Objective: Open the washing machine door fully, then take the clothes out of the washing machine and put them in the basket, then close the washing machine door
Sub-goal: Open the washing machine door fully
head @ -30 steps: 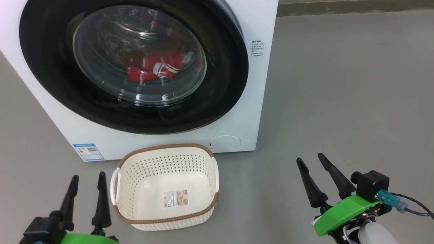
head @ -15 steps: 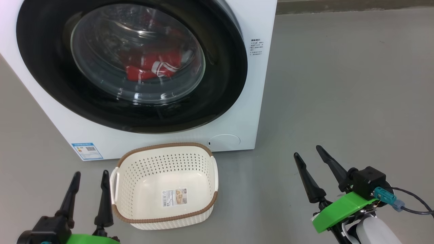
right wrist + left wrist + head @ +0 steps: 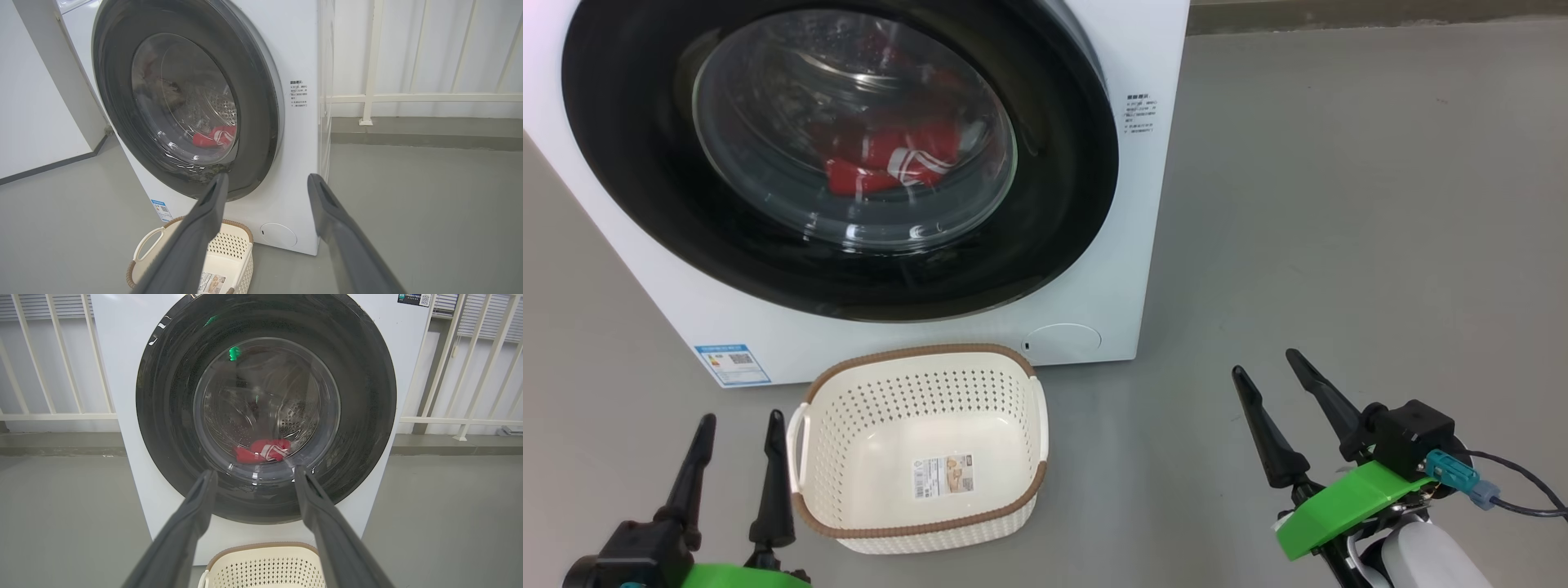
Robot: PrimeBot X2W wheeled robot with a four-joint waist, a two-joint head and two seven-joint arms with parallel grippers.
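The washing machine stands on the grey floor with the washing machine door shut flat against its front. The clothes lie inside the machine, low in the drum behind the door's glass, with red fabric and white stripes showing through.

The basket sits on the floor just in front of the machine, below the door and close to the white base panel. A paper sticker lies on its bottom.

The left jaws hang in front of the machine's lower left corner. Their fingers are spread apart, released, just beside the basket's left handle and pointing toward the door.

The right jaws are out past the machine's right front corner, well apart from the basket. They are also released, with fingers parted over bare floor.
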